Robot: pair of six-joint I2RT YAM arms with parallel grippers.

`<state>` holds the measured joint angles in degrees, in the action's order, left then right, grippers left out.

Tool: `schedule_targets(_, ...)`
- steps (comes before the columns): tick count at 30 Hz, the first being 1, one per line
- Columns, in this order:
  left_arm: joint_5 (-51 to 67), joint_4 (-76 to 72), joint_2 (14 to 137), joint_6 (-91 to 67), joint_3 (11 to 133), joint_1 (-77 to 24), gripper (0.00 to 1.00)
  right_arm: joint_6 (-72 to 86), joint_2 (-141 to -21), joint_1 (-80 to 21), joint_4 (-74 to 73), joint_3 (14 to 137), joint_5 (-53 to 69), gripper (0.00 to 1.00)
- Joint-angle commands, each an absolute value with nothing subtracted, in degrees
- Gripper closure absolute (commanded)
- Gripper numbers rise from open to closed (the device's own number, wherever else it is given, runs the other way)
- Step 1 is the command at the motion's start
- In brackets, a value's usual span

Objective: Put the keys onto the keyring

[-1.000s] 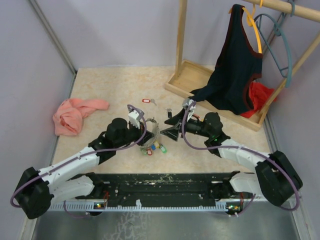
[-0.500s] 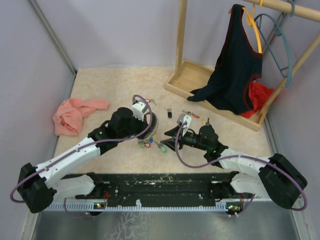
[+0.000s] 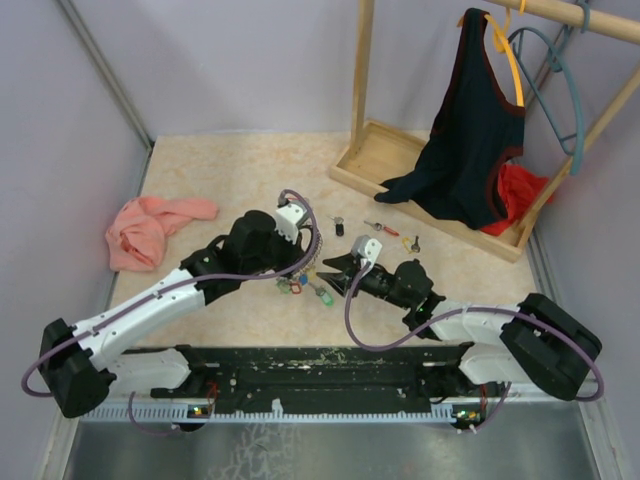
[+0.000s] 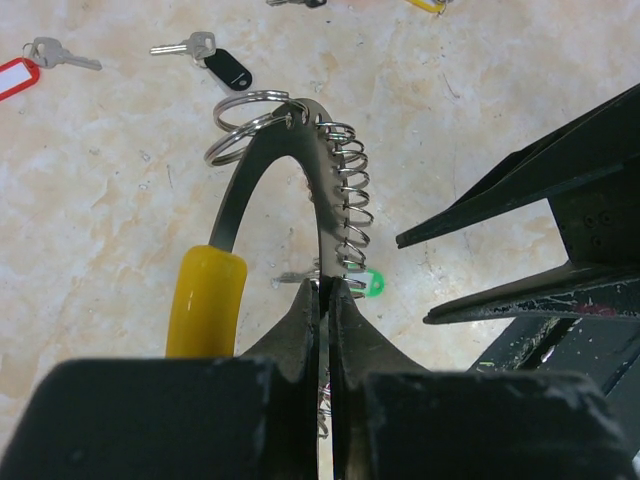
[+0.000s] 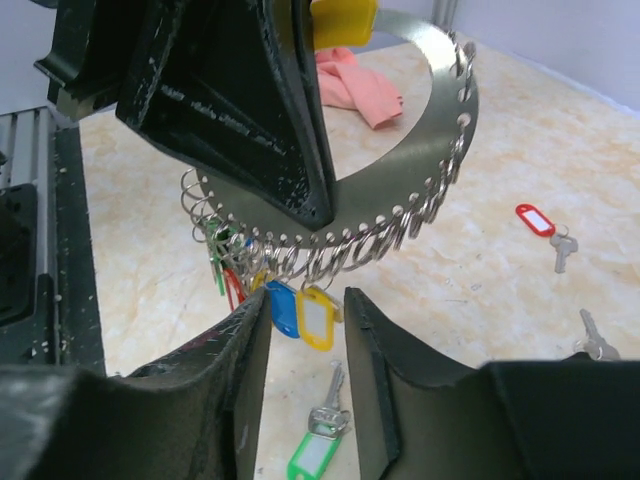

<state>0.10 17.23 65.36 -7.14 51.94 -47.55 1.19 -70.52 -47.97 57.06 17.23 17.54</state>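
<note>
The keyring (image 3: 306, 262) is a flat silvery band with several small split rings and a yellow cap (image 4: 205, 300). My left gripper (image 4: 327, 290) is shut on its band (image 4: 325, 200) and holds it above the table. Several tagged keys (image 3: 293, 285) hang from it, among them a blue tag (image 5: 284, 308) and a yellow tag (image 5: 318, 318). My right gripper (image 5: 305, 300) is open just under the ring (image 5: 440, 140), with those two tags between its fingers. A green-tagged key (image 5: 318, 445) lies on the table below. Loose black-tagged (image 3: 339, 226), red-tagged (image 3: 381, 229) and yellow-tagged (image 3: 410, 241) keys lie beyond.
A pink cloth (image 3: 150, 228) lies at the left. A wooden rack base (image 3: 400, 165) stands at the back right with a dark garment (image 3: 470, 130), a red cloth (image 3: 515, 195) and a teal hanger (image 3: 560, 90). A red-tagged key (image 5: 537, 220) lies beyond the ring.
My left gripper still holds the keyring in about the same place. My right arm has come down a little, its gripper now under the ring.
</note>
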Motion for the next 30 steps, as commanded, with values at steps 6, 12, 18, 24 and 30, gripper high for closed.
schedule_targets(6,1.37,16.79,65.71,-5.22,54.31,-48.99,1.0,-1.72,-71.11,-48.78,62.9,17.29,14.26,0.7)
schedule_targets(12,2.06,16.79,65.41,-5.54,54.58,-49.21,1.0,-2.63,-72.67,-49.66,61.82,18.24,14.56,0.72)
schedule_targets(18,2.44,16.61,65.14,-6.05,54.32,-49.38,1.0,-3.49,-74.49,-50.84,61.64,18.63,13.3,0.73)
schedule_targets(24,3.11,16.44,64.91,-6.35,54.01,-49.47,1.0,-4.16,-74.93,-51.4,61.85,18.98,11.5,0.73)
schedule_targets(30,3.81,16.18,64.95,-6.42,53.97,-49.57,1.0,-4.55,-74.73,-51.68,61.92,18.98,10.52,0.73)
